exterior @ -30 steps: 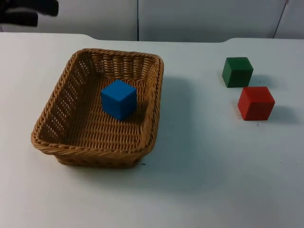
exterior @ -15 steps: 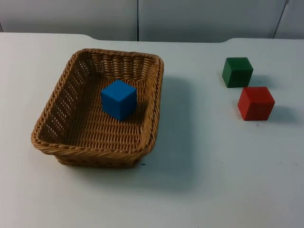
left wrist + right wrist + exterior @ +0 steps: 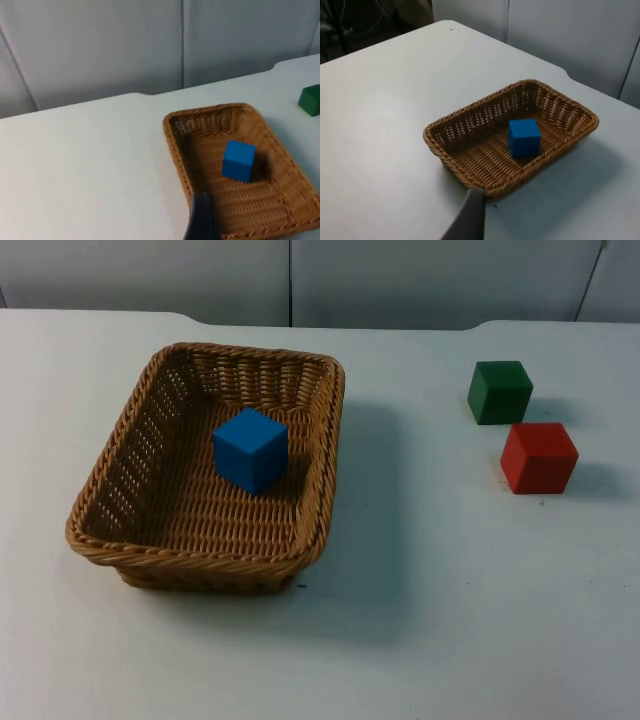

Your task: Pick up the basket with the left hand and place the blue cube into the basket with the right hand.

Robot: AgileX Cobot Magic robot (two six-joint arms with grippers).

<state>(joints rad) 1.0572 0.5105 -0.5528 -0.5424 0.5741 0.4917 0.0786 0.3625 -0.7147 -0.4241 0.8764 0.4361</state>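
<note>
the blue cube (image 3: 250, 449) lies inside the basket (image 3: 110, 546). green cube (image 3: 499, 391) and red cube (image 3: 539, 457) sit right of the basket. whether the left gripper (image 3: 201, 220) and right gripper (image 3: 469, 215) are spread or pressed together, i cannot tell.

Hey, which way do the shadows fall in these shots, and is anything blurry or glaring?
Top view: the basket and the red cube cast soft shadows rightward on the table; no glare. Left wrist view: soft throughout, the black fingertip most smeared. Right wrist view: the blue cube is crisp, the near fingertip out of focus.
</note>
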